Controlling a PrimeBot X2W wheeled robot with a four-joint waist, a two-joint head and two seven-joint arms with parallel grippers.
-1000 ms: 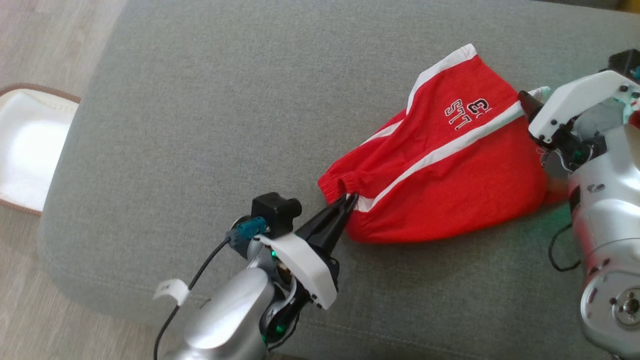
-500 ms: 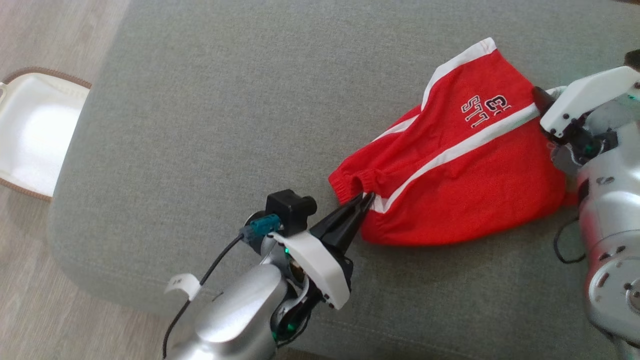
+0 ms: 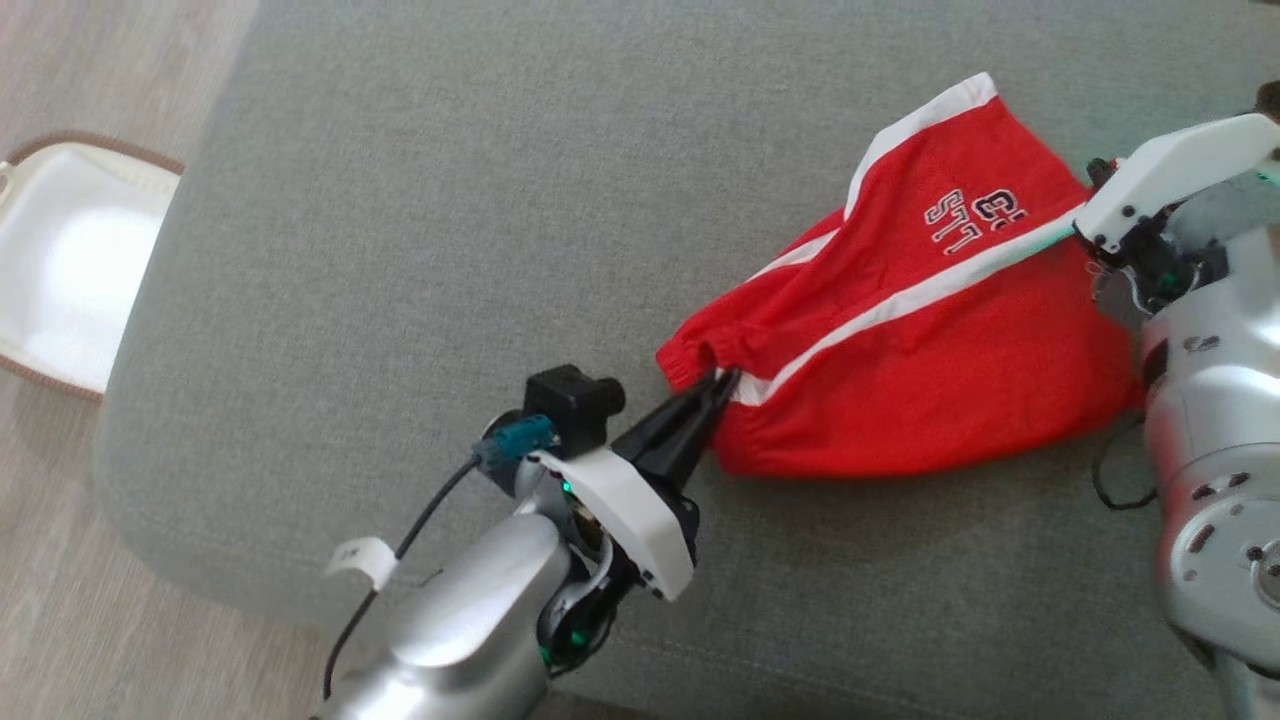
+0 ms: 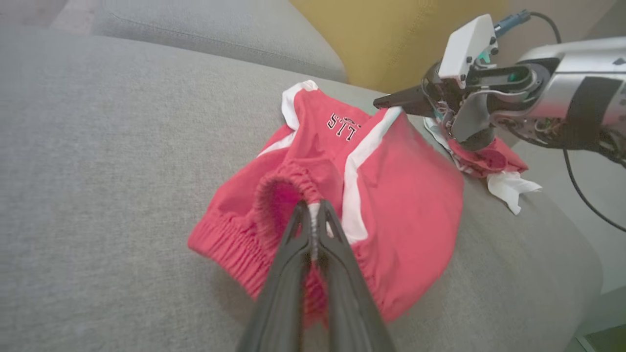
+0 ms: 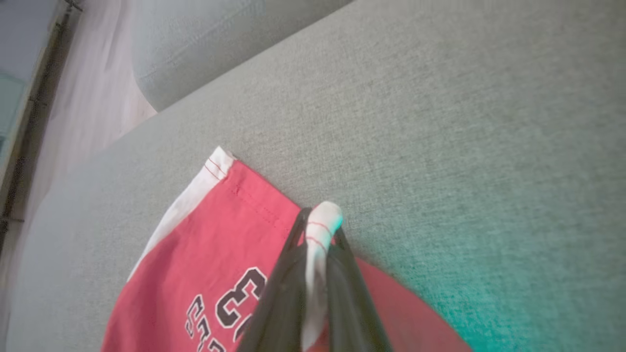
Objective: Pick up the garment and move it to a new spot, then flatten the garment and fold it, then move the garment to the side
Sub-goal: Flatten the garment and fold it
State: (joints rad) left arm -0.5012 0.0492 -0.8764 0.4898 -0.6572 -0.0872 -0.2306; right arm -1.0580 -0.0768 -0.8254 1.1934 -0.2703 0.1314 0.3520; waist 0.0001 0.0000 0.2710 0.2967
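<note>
The garment (image 3: 900, 340) is a pair of red shorts with white stripes and black lettering, lying bunched on the grey sofa cushion (image 3: 450, 200). My left gripper (image 3: 722, 382) is shut on the elastic waistband at the garment's near left end; in the left wrist view the left gripper (image 4: 313, 215) pinches that waistband (image 4: 274, 195). My right gripper (image 5: 318, 220) is shut on the white hem of a leg of the garment (image 5: 205, 254). In the head view my right gripper (image 3: 1085, 215) sits at the garment's far right edge, its tips hidden under its white cover.
A white-lined basket with a brown rim (image 3: 60, 260) lies on the wooden floor left of the cushion. A yellow cushion (image 4: 391, 34) stands behind the sofa seat. A second grey cushion (image 5: 195, 44) lies farther back. The cushion's front edge runs close below my left arm.
My right gripper has closed on the garment's white hem. The garment's right edge lies where it was. The head camera shifted slightly. The left gripper keeps its hold.
</note>
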